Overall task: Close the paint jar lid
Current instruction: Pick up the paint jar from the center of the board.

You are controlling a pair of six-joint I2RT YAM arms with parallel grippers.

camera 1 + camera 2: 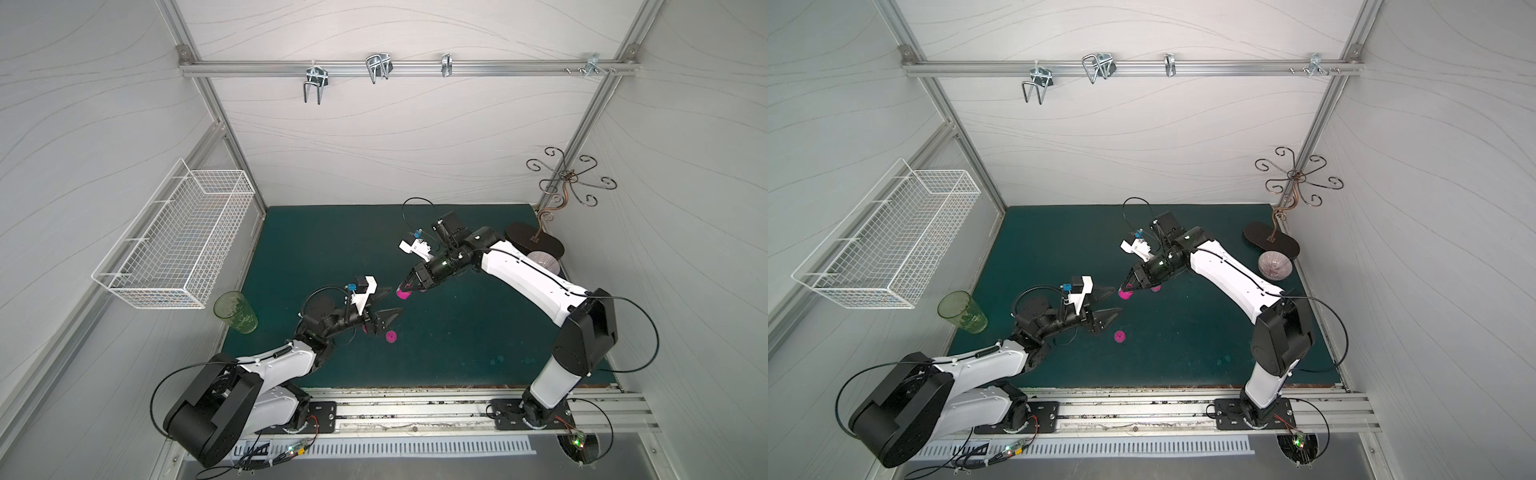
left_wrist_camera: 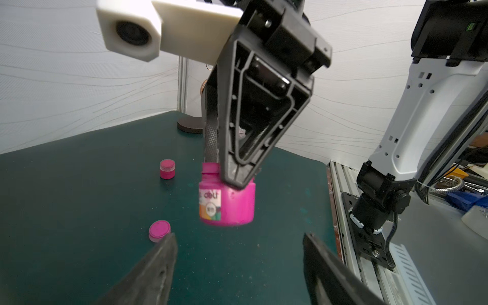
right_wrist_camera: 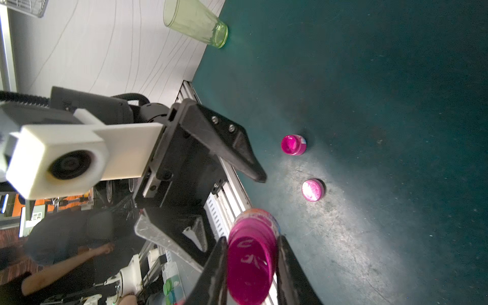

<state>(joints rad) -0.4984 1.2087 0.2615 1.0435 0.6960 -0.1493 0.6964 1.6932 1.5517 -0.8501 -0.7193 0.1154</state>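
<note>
Lying nearest me on dark green mat (image 1: pixel 457 332), round pink plastic lid (image 1: pixel 390 336), near my left gripper (image 1: pixel 395 300), jaws apart, empty; beyond, my right gripper (image 1: pixel 402 286) clamps pink plastic paint jar (image 2: pixel 232 206) by its top, held off the mat

Right claw (image 2: pixel 226 177) gripping pink jar (image 2: pixel 235 207), lid (image 2: pixel 159 230) nearby

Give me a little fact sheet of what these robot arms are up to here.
Right gripper: shut on the pink paint jar, gripping its neck, lifted above the green mat
Left gripper: open, empty, pointing toward the jar
Loose lid: pink, on the mat beside the left gripper
Small pink pot: standing on the mat, untouched
Also there: green cup, white wire basket
</note>
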